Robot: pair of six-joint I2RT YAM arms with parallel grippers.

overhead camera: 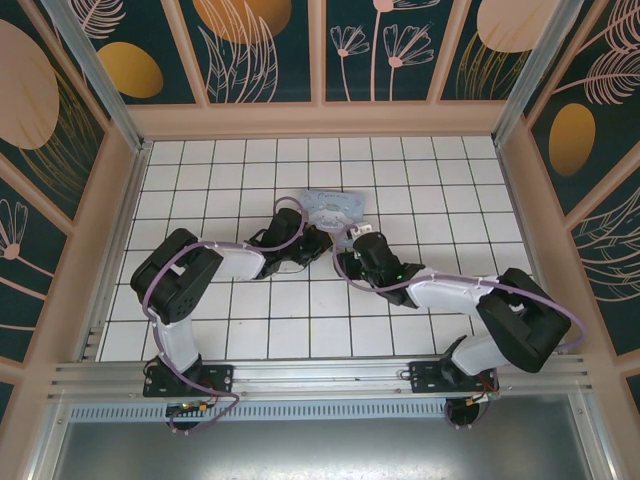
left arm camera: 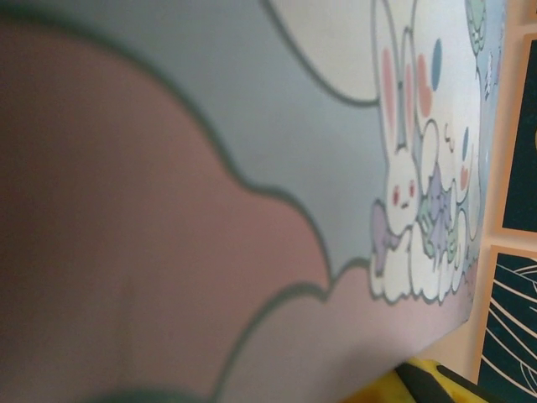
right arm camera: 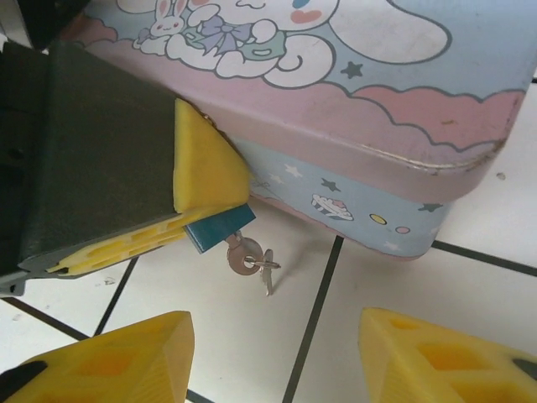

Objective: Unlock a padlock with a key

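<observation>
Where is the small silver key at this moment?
Right wrist view, centre: the small silver key hangs at the lower end of the bluish padlock gripped by the left hand, just in front of the pale blue cartoon-printed box.

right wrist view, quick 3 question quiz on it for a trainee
1. True or false: the right tool is clamped on the keys.
2. What does the left tool hold? A) the padlock B) the keys C) nothing
3. Fill in: the padlock sits close beside a corner of the cartoon-printed ___.

Key: 1 false, its jaws stand apart, short of the keys. 2 A. 3 box.
</observation>
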